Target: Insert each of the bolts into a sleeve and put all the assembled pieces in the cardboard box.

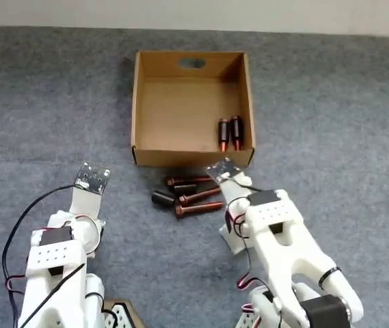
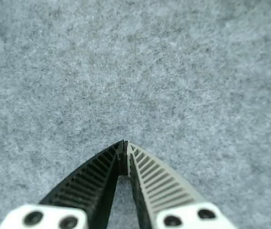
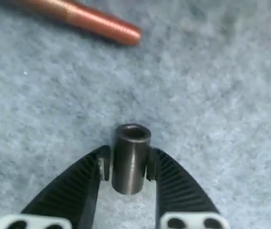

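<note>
A grey, felt-textured tabletop (image 1: pixel 331 123) lies bare to either side of the open brown cardboard box (image 1: pixel 173 116) near its far edge. In the box's near right corner, two smooth copper bolts in dark sleeves (image 1: pixel 230 132) lie side by side. Just outside the box's near wall, three loose copper-coloured bolts (image 1: pixel 197 197) and two short black cylinders (image 1: pixel 161 199) lie clustered. The right gripper (image 3: pixel 128 160) sits tight between this cluster and the box wall, its ribbed black fingers (image 3: pixel 85 179) open around a dark metal tubular sleeve (image 3: pixel 131 157), with a threaded bolt tip (image 3: pixel 92 21) lying near. The left gripper (image 2: pixel 125 147) is over bare felt well left of the cluster, its ribbed fingertips pressed together and holding nothing.
</note>
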Controlling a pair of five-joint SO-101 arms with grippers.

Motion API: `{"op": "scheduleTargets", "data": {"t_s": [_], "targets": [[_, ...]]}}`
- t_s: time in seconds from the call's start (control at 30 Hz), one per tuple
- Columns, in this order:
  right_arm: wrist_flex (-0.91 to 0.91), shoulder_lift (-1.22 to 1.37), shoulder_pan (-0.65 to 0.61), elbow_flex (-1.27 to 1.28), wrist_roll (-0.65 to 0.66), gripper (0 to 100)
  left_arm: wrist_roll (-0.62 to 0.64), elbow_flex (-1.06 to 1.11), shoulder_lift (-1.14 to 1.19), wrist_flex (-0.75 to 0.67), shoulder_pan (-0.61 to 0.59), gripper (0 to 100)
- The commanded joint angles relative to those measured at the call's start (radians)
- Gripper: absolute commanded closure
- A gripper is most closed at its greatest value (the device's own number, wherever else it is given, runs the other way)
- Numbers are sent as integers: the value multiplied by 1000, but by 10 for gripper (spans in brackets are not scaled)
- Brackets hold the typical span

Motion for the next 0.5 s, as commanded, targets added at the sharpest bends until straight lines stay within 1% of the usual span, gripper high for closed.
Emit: {"op": "scheduleTargets", "data": {"t_s": [0.0, 0.1, 0.2, 0.3, 0.33, 0.47], "targets": [[-28, 10, -30, -39, 2, 877, -8, 1, -7, -14, -15, 990], [-27, 12, -25, -35, 2, 906, -8, 1, -7, -14, -15, 990], [-28, 2, -25, -5, 6, 991, -8, 1, -7, -14, -15, 990], [-19, -16, -18, 2, 3, 993, -8, 1, -7, -14, -15, 990], [2, -41, 2, -4, 3, 994, -8, 1, -7, -14, -15, 990], [133, -255, 91, -125, 2, 994, -8, 1, -7, -14, -15, 990]]}}
